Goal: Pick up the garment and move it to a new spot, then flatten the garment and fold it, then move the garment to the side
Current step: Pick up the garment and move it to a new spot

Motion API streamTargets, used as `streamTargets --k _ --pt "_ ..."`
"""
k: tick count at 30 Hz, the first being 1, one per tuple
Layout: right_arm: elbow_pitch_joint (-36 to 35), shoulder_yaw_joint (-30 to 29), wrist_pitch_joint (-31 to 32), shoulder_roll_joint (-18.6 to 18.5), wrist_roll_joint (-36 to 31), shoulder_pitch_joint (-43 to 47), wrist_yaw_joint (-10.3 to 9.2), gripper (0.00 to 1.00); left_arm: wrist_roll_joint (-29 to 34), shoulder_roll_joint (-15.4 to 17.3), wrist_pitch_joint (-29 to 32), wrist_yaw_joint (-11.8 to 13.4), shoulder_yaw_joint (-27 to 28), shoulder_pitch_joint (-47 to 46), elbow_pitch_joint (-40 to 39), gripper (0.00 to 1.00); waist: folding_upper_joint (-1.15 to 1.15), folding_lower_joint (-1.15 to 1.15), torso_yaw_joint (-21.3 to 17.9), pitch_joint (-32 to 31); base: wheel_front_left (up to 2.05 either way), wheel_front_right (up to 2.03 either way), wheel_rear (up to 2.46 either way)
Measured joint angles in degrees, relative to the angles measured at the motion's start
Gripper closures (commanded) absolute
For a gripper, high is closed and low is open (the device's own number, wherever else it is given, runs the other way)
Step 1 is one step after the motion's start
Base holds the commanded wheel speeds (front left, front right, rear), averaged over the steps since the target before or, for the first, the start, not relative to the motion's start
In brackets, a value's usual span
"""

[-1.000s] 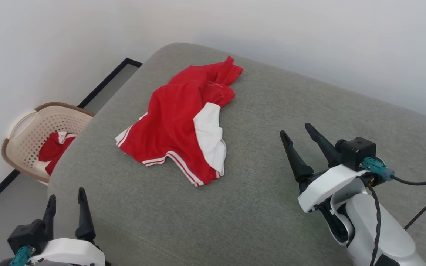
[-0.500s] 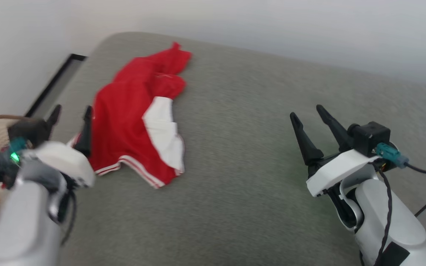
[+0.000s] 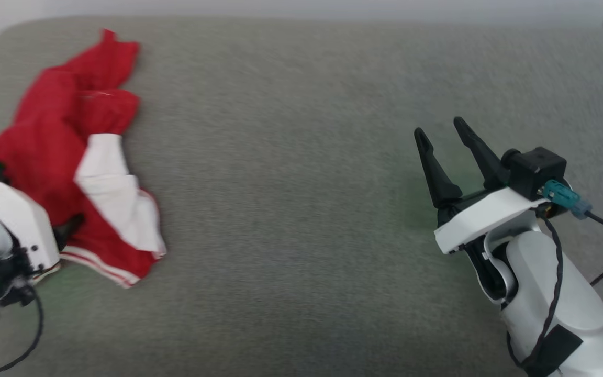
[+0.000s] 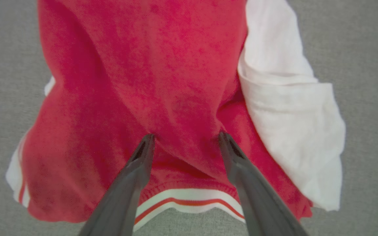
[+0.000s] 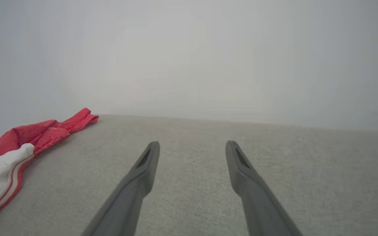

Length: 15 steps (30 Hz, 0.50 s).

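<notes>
So the garment (image 3: 71,157) is lying crumpled at the far left of the grey upholstered surface (image 3: 301,209), with our left gripper (image 4: 186,135) right above it. In the head view the white wrist housing hides most of that gripper's fingers. The left wrist view is what gives us the detail: jaws spread wide, both tips hovering just over the red cloth near the striped hem (image 4: 189,200) and not yet touching it, with nothing pinched between them.

Our right gripper (image 3: 438,125) sits well apart over bare upholstery on the right side, jaws wide open and holding nothing. Its wrist view catches the garment low and side-on at the left edge, with a pale wall (image 5: 189,49) behind.

In the head view the garment's long axis runs near to far, leaning a bit right. The white-striped hem faces us and the narrow bunched end points away. The white panel (image 3: 110,193) sits along its right side.
</notes>
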Motion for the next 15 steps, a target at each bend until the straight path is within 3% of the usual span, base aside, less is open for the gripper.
streamTargets --k 5,15 --pt "-1.4 0.1 0.0 0.3 -0.5 -1.0 0.00 0.00 -2.0 3.4 3.3 0.0 -1.8 -1.4 2.4 0.00 0.00 0.00 -3.2 3.7 0.00 0.00 0.00" --pt "-3.5 -0.1 0.0 0.6 -1.4 -3.1 0.01 0.00 -6.3 6.8 7.4 -0.1 -2.3 -6.0 6.8 0.00 0.01 0.00 -7.4 10.3 0.00 0.00 0.00"
